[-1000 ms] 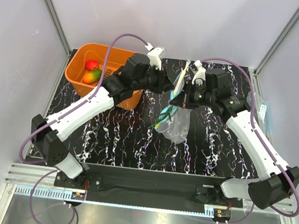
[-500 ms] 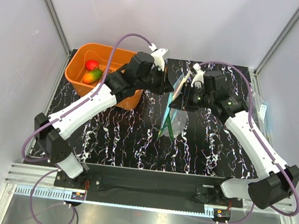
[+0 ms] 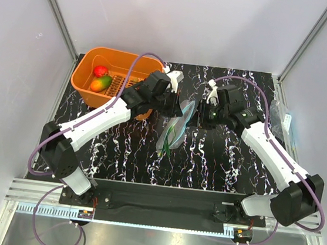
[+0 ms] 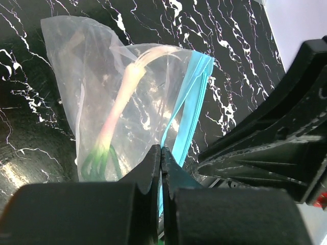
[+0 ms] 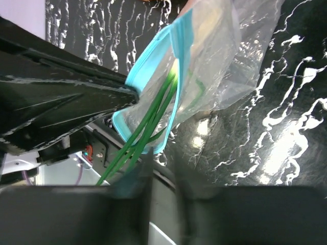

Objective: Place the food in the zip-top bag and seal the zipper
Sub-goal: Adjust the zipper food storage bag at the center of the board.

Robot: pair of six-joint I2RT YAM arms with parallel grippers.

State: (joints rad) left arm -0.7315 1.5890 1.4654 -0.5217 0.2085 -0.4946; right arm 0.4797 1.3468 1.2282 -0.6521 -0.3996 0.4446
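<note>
Over mid-table, seen from above, the zip-top bag [image 3: 178, 127] hangs between the left gripper [image 3: 176, 104] and right gripper [image 3: 202, 113]. The apple [image 3: 101, 71] and mango [image 3: 101, 83] lie in the basket [image 3: 75, 83].

Left wrist: its fingers [image 4: 150, 168] are pressed together on the zipper [image 4: 189, 112], with the chive bunch [image 4: 120, 107] inside.

Right wrist: the bunch pokes past the mouth; the right fingers are slightly open. Tuck it in before sealing.

The table [image 3: 223, 165] is black and marbled, and the walls [image 3: 21, 23] are pale.

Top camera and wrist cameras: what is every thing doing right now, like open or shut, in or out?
zip-top bag: held by its mouth edge.
zipper: unsealed, mouth open.
chive bunch: partly in the bag, green tips poking out of the mouth.
red apple: in the orange basket, not bagged.
mango: in the basket, next to the apple.
left end effector: shut on the zipper.
right end effector: at the bag's mouth, slightly open and opening.
</note>
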